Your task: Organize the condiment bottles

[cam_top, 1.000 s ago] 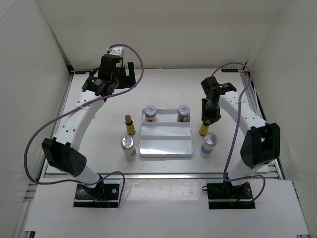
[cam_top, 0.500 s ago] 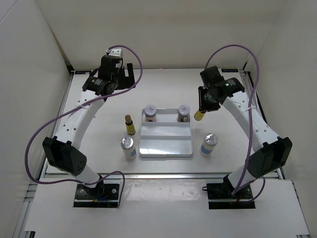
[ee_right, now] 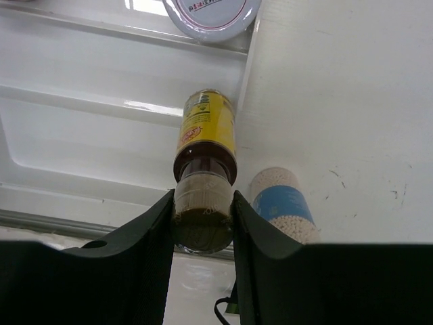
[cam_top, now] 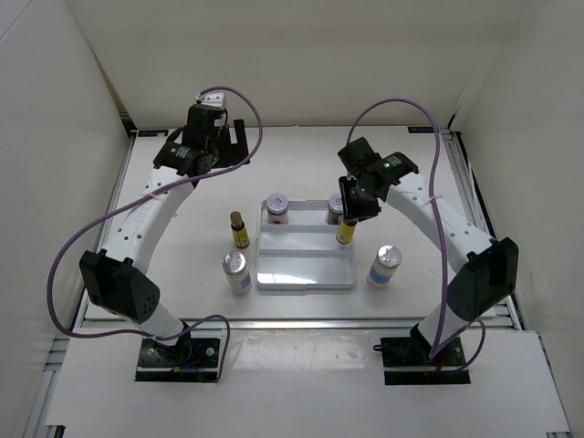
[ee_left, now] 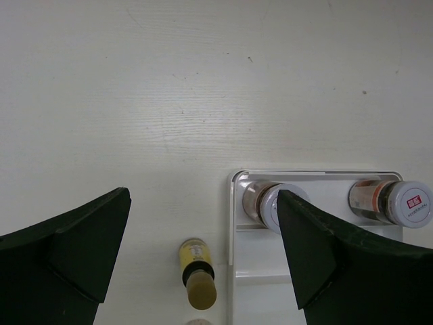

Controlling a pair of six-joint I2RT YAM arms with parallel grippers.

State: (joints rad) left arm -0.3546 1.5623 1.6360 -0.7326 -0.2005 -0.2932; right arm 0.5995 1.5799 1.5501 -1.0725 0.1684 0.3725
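The desk (ee_left: 203,88) is seen as matt white, faintly grained like painted wood. The tray (ee_right: 101,128) is shown in smooth glossy white plastic, highlights caught along its ridges. A glossy yellow label and dull tan cap are borne by the slim bottle (ee_right: 206,132). The fingers (ee_left: 67,250) of the left tool (ee_left: 203,196) are seen as matt black.

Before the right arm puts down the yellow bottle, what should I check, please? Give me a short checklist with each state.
1. Right end effector shut on the held yellow bottle, at its cap: ok.
2. Bottle clear of the tray right rim: cannot tell; it hangs close to it.
3. Middle tray section free: ok.
4. Two jars upright in the back section: ok.
5. Left end effector open, away from the tray: ok.
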